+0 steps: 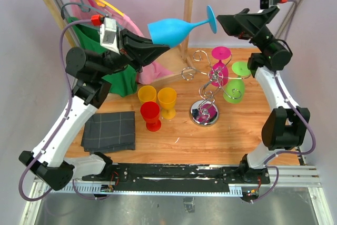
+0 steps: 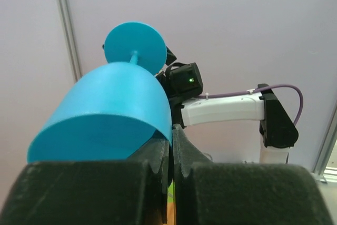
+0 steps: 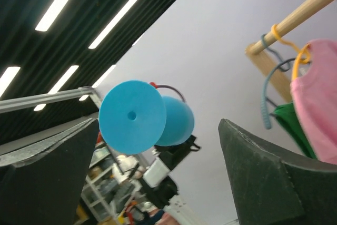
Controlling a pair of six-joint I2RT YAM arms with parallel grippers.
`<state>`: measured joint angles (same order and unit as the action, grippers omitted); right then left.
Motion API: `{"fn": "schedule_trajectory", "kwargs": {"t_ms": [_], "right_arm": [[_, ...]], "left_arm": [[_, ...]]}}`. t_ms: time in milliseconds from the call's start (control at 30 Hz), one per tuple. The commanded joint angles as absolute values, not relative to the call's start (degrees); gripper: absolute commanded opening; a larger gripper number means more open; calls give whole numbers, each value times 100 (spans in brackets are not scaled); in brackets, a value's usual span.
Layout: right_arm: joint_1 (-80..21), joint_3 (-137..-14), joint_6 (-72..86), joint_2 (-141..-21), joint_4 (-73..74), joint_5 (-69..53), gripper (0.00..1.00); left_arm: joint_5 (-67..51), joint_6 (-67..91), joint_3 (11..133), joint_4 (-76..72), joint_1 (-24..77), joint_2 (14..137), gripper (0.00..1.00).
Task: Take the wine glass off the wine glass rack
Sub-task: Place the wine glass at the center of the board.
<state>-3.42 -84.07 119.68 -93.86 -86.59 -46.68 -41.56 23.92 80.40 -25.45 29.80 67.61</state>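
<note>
Black left gripper [image 2: 171,140] pressed together on the rim of the blue wine glass [image 2: 105,114], pinching the bowl wall between its two fingers, nothing else in the grip. Glass carried sideways high over the tabletop [image 1: 231,130], off and well clear of the wine glass rack [image 1: 205,117]: bowl toward the left arm, stem about level, round foot pointing at the right arm. Just past the foot, right gripper [image 3: 159,125] spread wide and holding nothing, one finger to each side of the foot in its own view; contact with the foot impossible to tell. Below, from the near edge outward: grey folded cloth [image 1: 109,130] close to the near left edge; red cup [image 1: 151,115] and two yellow cups [image 1: 167,97] in a tight cluster mid-tabletop; chrome rack just right of them on its mirrored round base, with a pink glass [image 1: 219,69] and a green glass [image 1: 235,87] hanging upside down from its hooks. Bare wood between rack and near edge, and along the right side under the right arm. Little room at the far left: wooden clothes rack [image 1: 188,3] there, garments [image 1: 120,80] in pink and green on hangers, close behind the left arm's wrist.
</note>
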Motion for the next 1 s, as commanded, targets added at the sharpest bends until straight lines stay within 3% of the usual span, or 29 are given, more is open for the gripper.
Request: {"fn": "schedule_trajectory", "kwargs": {"t_ms": [0, 100, 200, 300, 367, 700, 967], "right_arm": [[270, -8548, 11455, -8755, -8450, -5043, 99], [754, -8580, 10332, -8198, -6945, -5750, 99], [1074, -8903, 8399, -7724, -4114, -6211, 98], [1281, -9518, 5686, -7278, -692, -5826, 99], [1441, -9786, 4592, -7139, 594, -5346, 99], [1718, -9560, 2471, -6495, 3096, -2388, 99], [1716, -8949, 2208, -6238, 3238, -1880, 99]], "left_arm": [[-4479, 1783, 9060, -1099, 2971, 6992, 0], [-4523, 1137, 9841, 359, 2975, 7274, 0], [-4294, 635, 10024, 1059, 2971, 7306, 0], [-3983, 18, 10535, 2242, 2971, 7499, 0], [-3716, -355, 10845, 2914, 2971, 7597, 0], [-2863, -1544, 10380, 4538, 2971, 6762, 0], [-2624, -2092, 10270, 5247, 2971, 6438, 0]]}}
